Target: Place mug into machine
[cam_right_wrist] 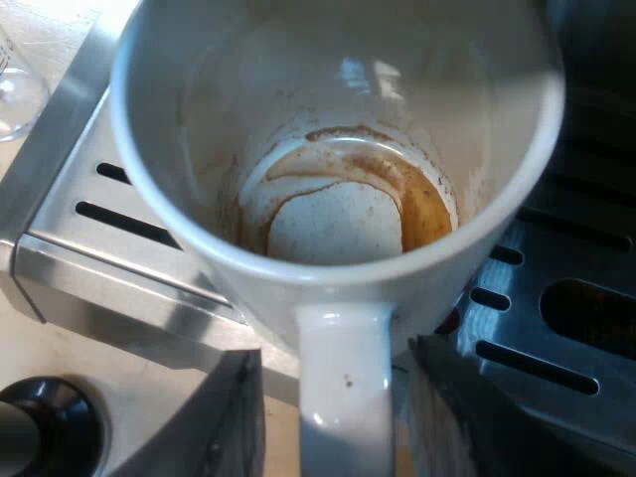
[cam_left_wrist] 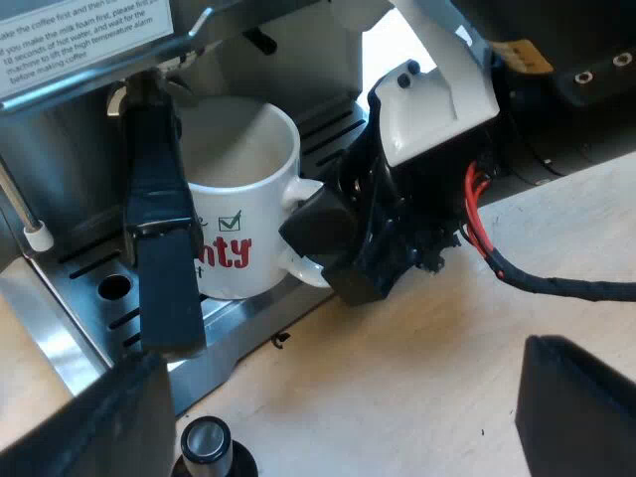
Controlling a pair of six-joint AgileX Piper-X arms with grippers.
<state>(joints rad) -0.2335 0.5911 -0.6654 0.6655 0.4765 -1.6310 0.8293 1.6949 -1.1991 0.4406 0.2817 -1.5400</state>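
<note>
A long dark handle (cam_left_wrist: 159,229) is covering part of the red lettering (cam_left_wrist: 231,250) on the white ceramic mug (cam_left_wrist: 243,159), leaving only "nty" showing. Picture edges are cutting off the white instruction label (cam_left_wrist: 79,40), the black-knobbed tamper (cam_left_wrist: 207,449) beside the steel drip tray's (cam_left_wrist: 60,318) front edge, and most of the clear measuring glass (cam_right_wrist: 18,94).

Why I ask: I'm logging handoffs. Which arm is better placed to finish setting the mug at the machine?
Right. The right gripper is at the handle of the mug, over the drip tray; the left gripper hangs open, apart from the mug.
</note>
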